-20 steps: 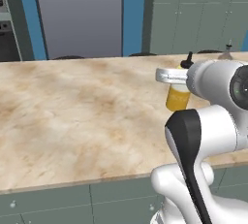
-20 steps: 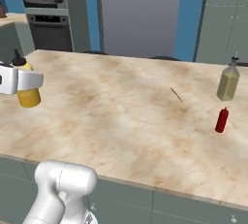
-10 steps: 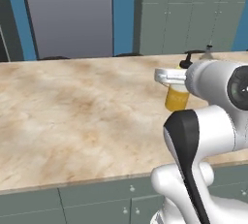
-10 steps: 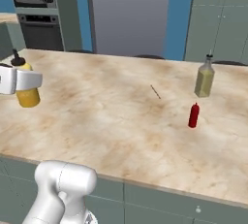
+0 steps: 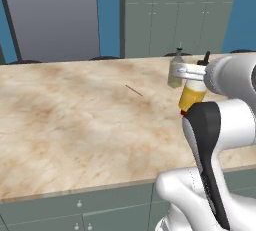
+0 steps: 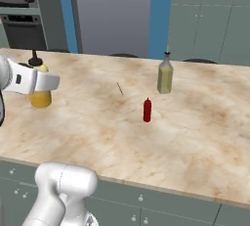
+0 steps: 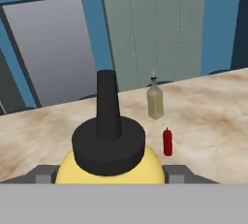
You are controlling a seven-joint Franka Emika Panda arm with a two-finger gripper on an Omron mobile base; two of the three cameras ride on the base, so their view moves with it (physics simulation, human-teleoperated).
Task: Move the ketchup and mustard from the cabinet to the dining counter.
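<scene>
I have the end effector (image 6: 41,84) clamped around the mustard (image 6: 40,95), held above the counter (image 6: 195,122); ketchup (image 6: 147,110) already stands there. Next, lower and release.

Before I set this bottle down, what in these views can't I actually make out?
- Mustard base: cut off at the bottom of the hand view; whether it touches the dining counter is unclear.
- Tool fingers: hidden behind the hand's white body in both base views.
- Ketchup: mostly behind the arm in the left base view.
- Thin dark thing on the counter: too small to identify.
</scene>
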